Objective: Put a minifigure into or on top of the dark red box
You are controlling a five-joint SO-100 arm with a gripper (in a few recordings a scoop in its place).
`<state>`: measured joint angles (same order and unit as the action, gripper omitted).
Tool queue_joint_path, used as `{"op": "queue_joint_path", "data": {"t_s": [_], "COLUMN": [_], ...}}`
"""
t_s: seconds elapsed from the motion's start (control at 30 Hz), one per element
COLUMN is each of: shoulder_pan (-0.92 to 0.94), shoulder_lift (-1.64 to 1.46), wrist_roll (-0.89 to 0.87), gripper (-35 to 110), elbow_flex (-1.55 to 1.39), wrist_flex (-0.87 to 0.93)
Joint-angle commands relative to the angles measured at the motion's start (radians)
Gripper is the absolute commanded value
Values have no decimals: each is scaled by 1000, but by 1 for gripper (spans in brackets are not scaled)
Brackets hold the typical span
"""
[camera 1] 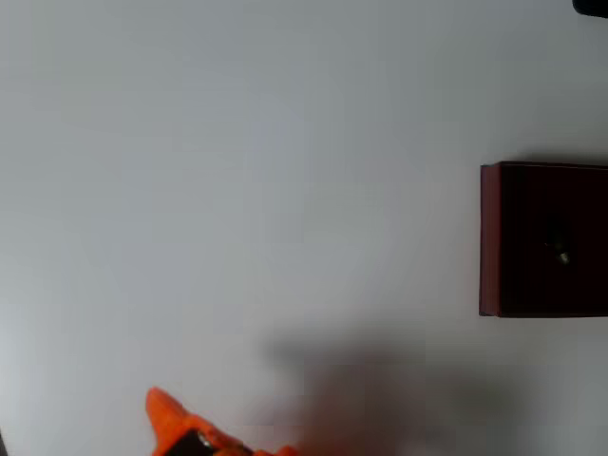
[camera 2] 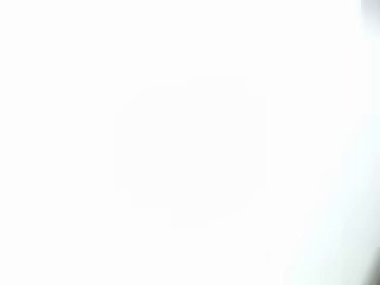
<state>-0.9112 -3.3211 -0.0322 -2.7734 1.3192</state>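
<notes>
The minifigure — tiny, light, rigid, likely slippery; pinch its blocky body — lies inside the dark red box at right; gripper at bottom left, state indeterminable.

The overhead view shows one dark red box at the right edge, one small dark minifigure inside it, one white table, and one orange arm at the near edge.
</notes>
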Motion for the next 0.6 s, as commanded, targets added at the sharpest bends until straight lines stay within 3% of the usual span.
{"op": "queue_joint_path", "data": {"t_s": [0.0,0.17,0.57], "shoulder_pan": [-121,-212,-199], "shoulder_lift": [-83,-89,-89], "wrist_roll": [-67,-104,-127], "gripper": [0,0,0], "elbow_flex": [-120,-210,-281], "wrist_flex": [-41,-71,-97]}}
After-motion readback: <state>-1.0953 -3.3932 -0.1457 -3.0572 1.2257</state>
